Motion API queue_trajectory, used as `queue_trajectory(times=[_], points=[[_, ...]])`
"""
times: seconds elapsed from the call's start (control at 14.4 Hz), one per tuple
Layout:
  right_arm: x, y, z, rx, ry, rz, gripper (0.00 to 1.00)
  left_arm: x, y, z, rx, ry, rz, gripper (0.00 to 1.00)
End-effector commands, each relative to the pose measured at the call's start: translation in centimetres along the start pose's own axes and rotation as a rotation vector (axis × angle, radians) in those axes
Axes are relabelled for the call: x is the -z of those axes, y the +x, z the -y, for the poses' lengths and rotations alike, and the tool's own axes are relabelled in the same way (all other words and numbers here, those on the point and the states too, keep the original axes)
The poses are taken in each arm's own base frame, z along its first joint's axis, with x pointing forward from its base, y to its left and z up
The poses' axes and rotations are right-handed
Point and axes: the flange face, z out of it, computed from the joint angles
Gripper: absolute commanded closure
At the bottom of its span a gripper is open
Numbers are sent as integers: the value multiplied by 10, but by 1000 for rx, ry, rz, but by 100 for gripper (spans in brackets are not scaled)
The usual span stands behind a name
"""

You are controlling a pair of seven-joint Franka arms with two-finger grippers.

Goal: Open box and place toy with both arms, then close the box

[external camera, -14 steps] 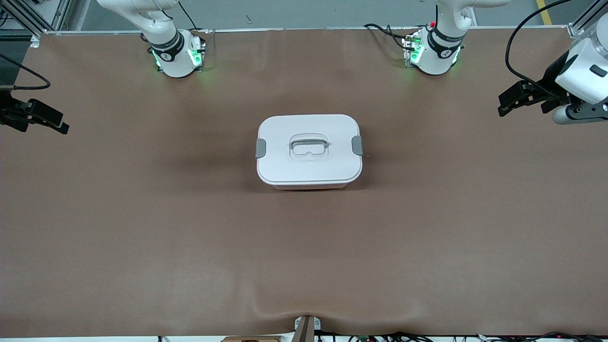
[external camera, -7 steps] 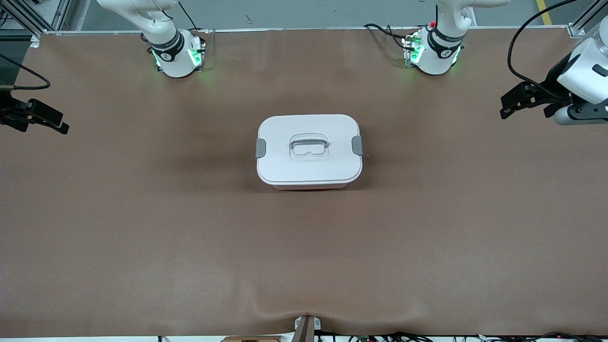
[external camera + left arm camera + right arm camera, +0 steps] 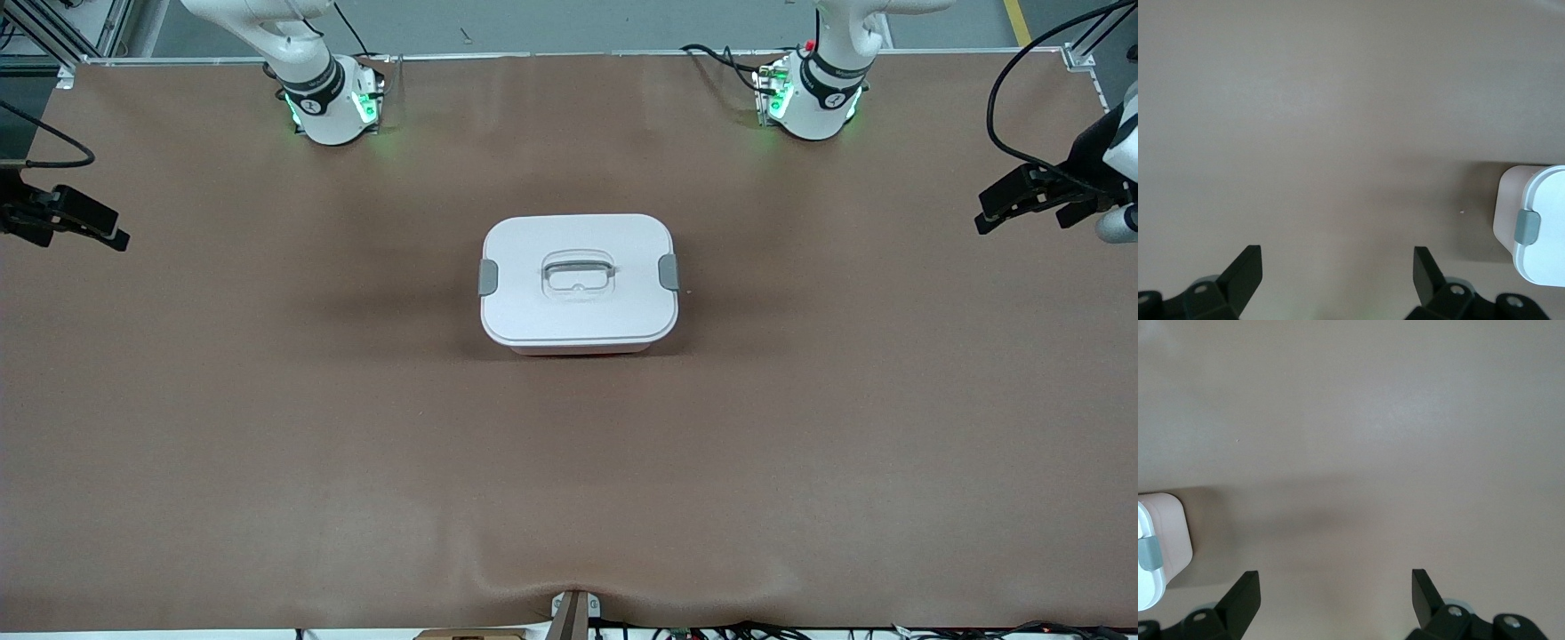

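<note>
Right now your box [image 3: 579,283] sits shut mid-worktop with clips latched, while the left end effector [image 3: 1009,204] and right end effector [image 3: 84,224] hang spread apart, empty, over opposite worktop ends, giving you clear access.

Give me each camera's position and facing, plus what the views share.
Front view: high across the table, facing the two arm bases; shows the closed box mid-table, the left claw and right claw out at the table ends.
Left wrist view: looks down at bare table past the open left claw; box corner with a grey clip.
Right wrist view: same, past the open right claw; the other box end.
Shared: all three see the box.
</note>
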Motion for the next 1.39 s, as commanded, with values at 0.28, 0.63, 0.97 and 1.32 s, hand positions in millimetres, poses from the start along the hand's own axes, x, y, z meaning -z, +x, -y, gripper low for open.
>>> queue_trajectory(times=[0.28, 0.63, 0.97, 1.32], points=[[4, 2, 0, 1, -3, -6, 0, 3, -2, 7, -3, 26, -15, 0], [4, 2, 0, 1, -3, -6, 0, 4, -3, 2, 1, 26, -14, 0], [4, 2, 0, 1, -3, -6, 0, 8, -3, -2, 1, 21, -18, 0], [4, 2, 0, 1, -3, -6, 0, 6, 4, -5, 0, 17, -17, 0]])
